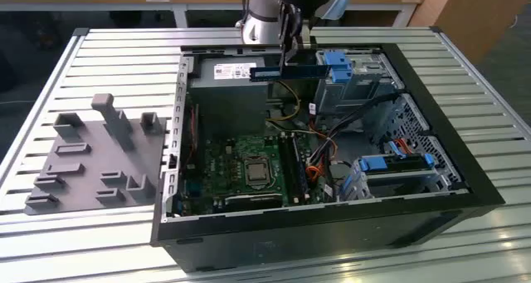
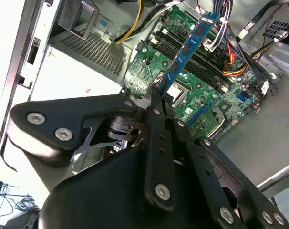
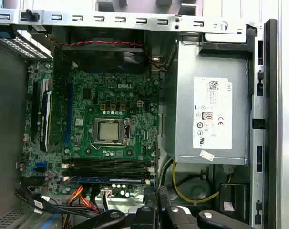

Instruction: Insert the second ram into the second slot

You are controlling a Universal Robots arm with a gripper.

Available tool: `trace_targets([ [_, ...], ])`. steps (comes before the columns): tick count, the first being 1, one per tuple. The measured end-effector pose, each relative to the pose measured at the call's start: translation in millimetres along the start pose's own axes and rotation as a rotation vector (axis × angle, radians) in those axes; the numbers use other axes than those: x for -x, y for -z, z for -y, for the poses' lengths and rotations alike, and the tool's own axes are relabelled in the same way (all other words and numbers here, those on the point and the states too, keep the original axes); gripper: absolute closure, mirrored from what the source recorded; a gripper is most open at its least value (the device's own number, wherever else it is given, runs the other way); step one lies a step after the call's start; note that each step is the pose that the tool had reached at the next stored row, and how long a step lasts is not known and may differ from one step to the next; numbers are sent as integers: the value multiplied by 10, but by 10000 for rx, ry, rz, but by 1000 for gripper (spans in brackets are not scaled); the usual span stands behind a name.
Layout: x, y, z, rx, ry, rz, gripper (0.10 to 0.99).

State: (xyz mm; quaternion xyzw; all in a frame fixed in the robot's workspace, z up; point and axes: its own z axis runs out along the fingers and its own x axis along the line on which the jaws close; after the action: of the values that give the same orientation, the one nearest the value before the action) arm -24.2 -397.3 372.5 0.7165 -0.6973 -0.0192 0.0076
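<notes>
I had my gripper [image 1: 289,62] closed on the memory stick [image 1: 286,72], fingers [image 2: 157,119] pinching the blue board from both faces. In the exterior view the grip sat near the middle of the stick [image 2: 187,47], with the rest reaching out on both sides of my fingertips. I held it on edge with its long side level. I judged this kept the bottom contact edge free and facing down, as a slot would need.

The stick hung in the air above the open computer case [image 1: 332,233], over the power supply [image 1: 228,90] at the far end. It touched nothing but my fingers. The memory slots [image 3: 108,167] lay well apart from it on the green circuit board [image 1: 240,165], just beside the processor socket [image 3: 110,130]. The slots were long, dark and parallel; I could not tell which was the second. The case lay on its side with the panel off, which I took to be why the slots faced straight up.

As for writing, the stick wore a white label [image 1: 265,73] whose print was too small to make out. The power supply had a large white sticker [image 3: 212,112] crowded with small marks and a code block. The circuit board had white lettering above the socket.
</notes>
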Motion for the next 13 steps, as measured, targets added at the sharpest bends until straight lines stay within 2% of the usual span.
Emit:
trace_targets([
  [13, -27, 0, -1, 0, 0, 0, 949],
])
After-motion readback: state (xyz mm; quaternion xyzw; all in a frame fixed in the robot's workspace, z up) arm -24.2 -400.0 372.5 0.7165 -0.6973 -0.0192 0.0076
